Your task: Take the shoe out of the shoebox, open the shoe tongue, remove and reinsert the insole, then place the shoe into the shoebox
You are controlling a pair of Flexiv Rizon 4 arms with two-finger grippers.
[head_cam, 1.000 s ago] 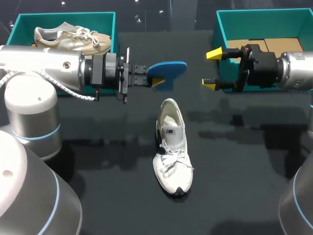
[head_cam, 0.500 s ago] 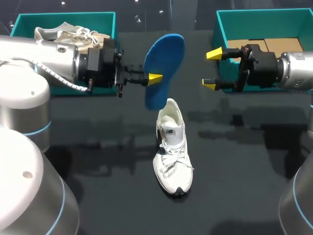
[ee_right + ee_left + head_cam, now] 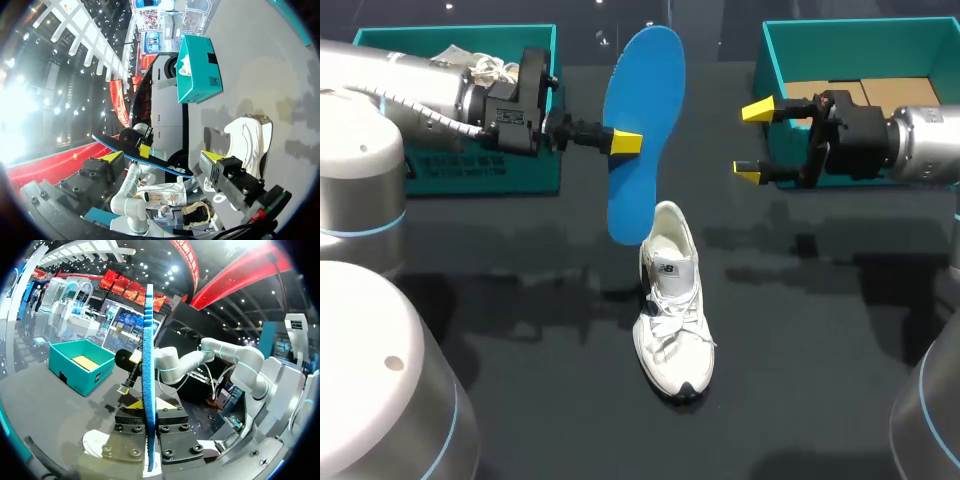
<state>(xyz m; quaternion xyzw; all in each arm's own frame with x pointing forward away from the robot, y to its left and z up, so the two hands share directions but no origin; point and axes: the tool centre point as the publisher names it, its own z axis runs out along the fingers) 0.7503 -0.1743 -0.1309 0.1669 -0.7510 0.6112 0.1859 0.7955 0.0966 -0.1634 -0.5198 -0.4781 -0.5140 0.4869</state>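
Note:
A white shoe [image 3: 671, 300] lies on the dark table with its toe toward the front edge and its opening bare. My left gripper [image 3: 623, 141] is shut on a blue insole [image 3: 638, 130], which hangs on edge above and just behind the shoe's heel. In the left wrist view the insole [image 3: 147, 355] shows edge-on between the fingers. My right gripper [image 3: 752, 141] stands open to the right of the insole, in front of the right shoebox [image 3: 790, 45], holding nothing. The right wrist view shows the insole [image 3: 170, 167] ahead of my right gripper [image 3: 162, 160] and the shoe [image 3: 250, 140] at the right of the picture.
A teal shoebox [image 3: 535, 175] at the back left holds a second, beige shoe [image 3: 470, 62]. The right shoebox has brown card lying inside. The left arm's body fills the front left corner.
My left arm has lifted the insole and turned it from lying flat to standing on edge, higher above the shoe's heel. The right arm and the shoe have not moved.

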